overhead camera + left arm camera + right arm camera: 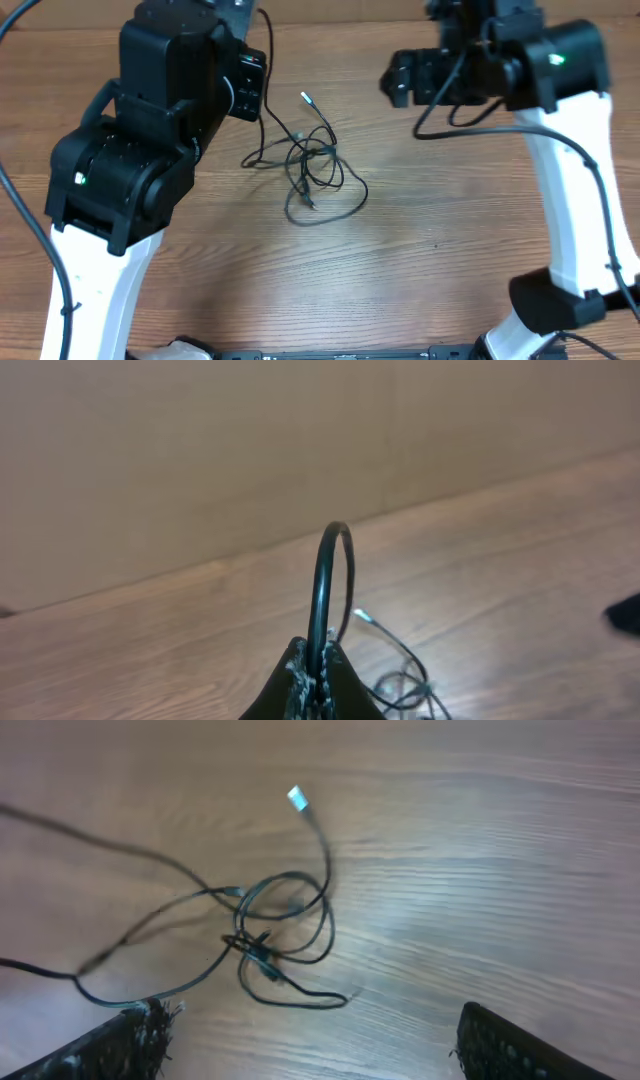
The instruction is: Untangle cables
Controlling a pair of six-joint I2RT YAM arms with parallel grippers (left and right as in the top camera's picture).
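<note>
- While the brown wood-grain tabletop (450,250) fills the overhead view, a black-and-white left arm (130,170) and a matching right arm (560,150) stand over its two sides, each showing a small green light.
- The left gripper (320,668) is pinched closed on one strand of the thin black cables (315,175), which arches up from between its fingertips.
- The right gripper (310,1040) hangs near the tangle with its fingers spread wide, holding nothing.
- The cables lie in a loose knot of overlapping loops at mid-table, between the arms.
- One small silvery plug tip (306,98) sticks out from the knot's far side.
</note>
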